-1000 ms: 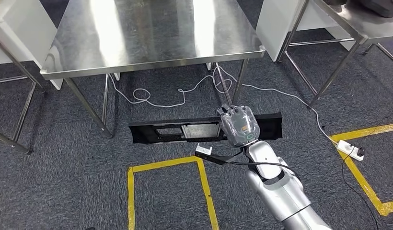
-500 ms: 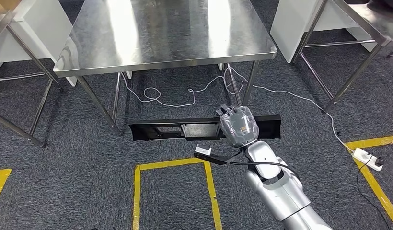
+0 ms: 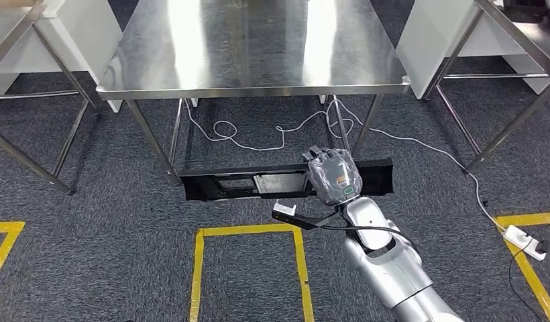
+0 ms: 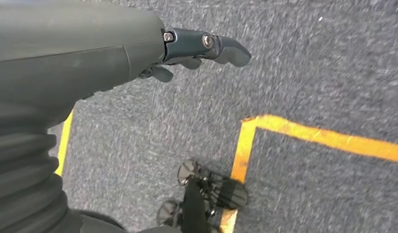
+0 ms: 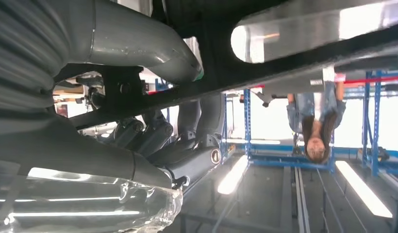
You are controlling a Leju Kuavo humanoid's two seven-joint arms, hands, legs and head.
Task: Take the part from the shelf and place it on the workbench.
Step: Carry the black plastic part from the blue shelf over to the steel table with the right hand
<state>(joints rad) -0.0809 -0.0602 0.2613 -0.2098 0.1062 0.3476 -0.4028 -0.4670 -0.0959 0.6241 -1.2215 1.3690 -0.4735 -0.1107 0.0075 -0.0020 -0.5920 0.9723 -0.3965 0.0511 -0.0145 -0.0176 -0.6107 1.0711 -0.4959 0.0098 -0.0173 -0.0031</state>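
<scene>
Item: long black part (image 3: 245,182), clamped in my right hand (image 3: 334,176), workbench (image 3: 259,47) beyond fingertips; keep level, lift over edge; left hand (image 4: 139,53) fingers apart, holding nothing.

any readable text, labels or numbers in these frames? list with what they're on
None readable.
The orange and green marks on the back of the right hand are too small to read.
The black part it holds and the steel workbench show no lettering.
</scene>
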